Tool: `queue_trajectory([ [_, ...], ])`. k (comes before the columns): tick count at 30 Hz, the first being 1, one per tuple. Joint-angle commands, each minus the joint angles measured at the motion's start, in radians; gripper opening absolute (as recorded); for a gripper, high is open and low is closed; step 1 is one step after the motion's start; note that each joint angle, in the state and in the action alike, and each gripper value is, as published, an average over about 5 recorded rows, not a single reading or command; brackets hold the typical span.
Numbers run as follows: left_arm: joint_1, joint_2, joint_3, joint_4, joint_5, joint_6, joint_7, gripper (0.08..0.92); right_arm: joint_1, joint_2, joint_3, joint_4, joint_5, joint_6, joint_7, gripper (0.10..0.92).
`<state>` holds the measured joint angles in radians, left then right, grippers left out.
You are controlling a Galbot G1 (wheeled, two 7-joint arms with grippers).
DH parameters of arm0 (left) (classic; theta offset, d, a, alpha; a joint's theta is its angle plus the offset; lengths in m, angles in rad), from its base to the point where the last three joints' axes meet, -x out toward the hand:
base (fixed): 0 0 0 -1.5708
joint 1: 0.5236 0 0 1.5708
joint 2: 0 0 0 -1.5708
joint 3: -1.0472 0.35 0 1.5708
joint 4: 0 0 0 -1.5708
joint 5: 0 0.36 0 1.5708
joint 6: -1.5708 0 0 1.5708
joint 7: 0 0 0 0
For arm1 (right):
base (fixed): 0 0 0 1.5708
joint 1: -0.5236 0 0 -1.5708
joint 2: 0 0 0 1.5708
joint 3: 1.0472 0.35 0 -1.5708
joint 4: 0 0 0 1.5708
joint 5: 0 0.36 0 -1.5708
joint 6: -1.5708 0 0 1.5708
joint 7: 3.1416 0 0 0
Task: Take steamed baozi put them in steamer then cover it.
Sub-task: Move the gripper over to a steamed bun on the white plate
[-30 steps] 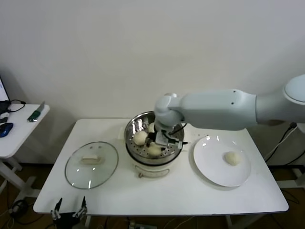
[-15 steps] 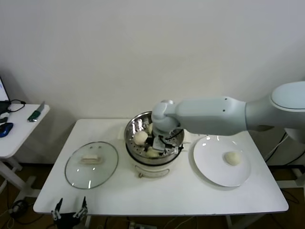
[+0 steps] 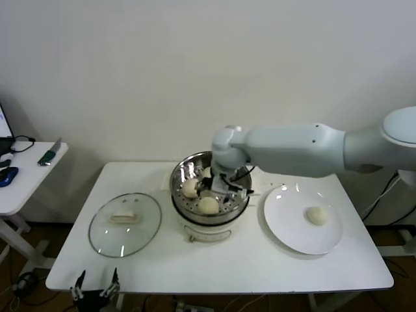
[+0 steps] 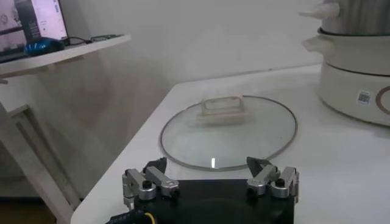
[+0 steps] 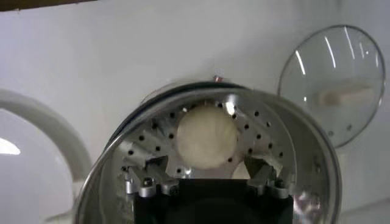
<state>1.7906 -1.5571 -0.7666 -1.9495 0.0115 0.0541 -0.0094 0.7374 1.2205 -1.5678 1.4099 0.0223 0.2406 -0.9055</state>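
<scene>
- Round shiny steel steamer (image 3: 179,185) on its cream pot base holds at least two, perhaps three, small cream-white dough buns (image 3: 208,205).
- Right gripper (image 3: 218,192) hangs just above the steamer floor, jaws wide, empty.
- One bun (image 3: 317,215) remains on the flat white plate (image 3: 286,231), right of steamer.
- Clear glass lid (image 3: 125,223) lies left of steamer; covering not yet done.
- Left gripper (image 4: 210,180) parked near lid, jaws wide.

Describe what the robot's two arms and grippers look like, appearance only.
The right arm is a thick, smooth white shell with rounded joints, with thin black cables looping near its wrist. The right gripper has a black body and two silver metal fingers with dark screws. The left gripper is built the same: black base, silver bracketed fingers with dark tips. The left arm itself is out of view.
</scene>
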Motion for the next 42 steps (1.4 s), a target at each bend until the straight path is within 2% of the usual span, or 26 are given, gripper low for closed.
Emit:
queue_trajectory([
  [1, -0.005, -0.002, 0.002, 0.0, 0.002, 0.004, 0.002, 0.823, 0.176, -0.13, -0.002, -0.021, 0.276, -0.021, -0.13, 0.823],
  [6, -0.009, 0.0, 0.001, 0.002, 0.002, 0.004, 0.003, 0.823, 0.251, -0.261, -0.047, -0.023, 0.44, -0.192, -0.124, 0.823],
  [10, -0.019, 0.002, -0.003, 0.006, 0.001, 0.005, 0.006, 0.823, 0.279, -0.373, -0.105, -0.03, 0.499, -0.31, -0.117, 0.823],
  [16, -0.033, 0.0, -0.005, 0.001, -0.001, 0.011, 0.01, 0.823, 0.209, -0.55, -0.149, -0.039, 0.49, -0.384, -0.119, 0.823],
  [23, -0.021, 0.0, -0.005, -0.003, 0.002, 0.009, 0.01, 0.823, 0.013, -0.673, -0.052, -0.085, 0.383, -0.399, -0.119, 0.823],
  [28, -0.007, -0.001, -0.005, -0.005, 0.005, 0.005, 0.008, 0.823, -0.158, -0.684, 0.064, -0.172, 0.301, -0.372, -0.134, 0.823],
  [34, 0.008, -0.01, -0.003, -0.013, 0.018, 0.002, 0.008, 0.823, -0.312, -0.621, 0.167, -0.305, 0.192, -0.317, -0.153, 0.823],
  [42, 0.018, -0.017, -0.011, -0.009, 0.021, 0.002, 0.007, 0.823, -0.442, -0.541, 0.278, -0.419, 0.128, -0.289, -0.15, 0.823],
])
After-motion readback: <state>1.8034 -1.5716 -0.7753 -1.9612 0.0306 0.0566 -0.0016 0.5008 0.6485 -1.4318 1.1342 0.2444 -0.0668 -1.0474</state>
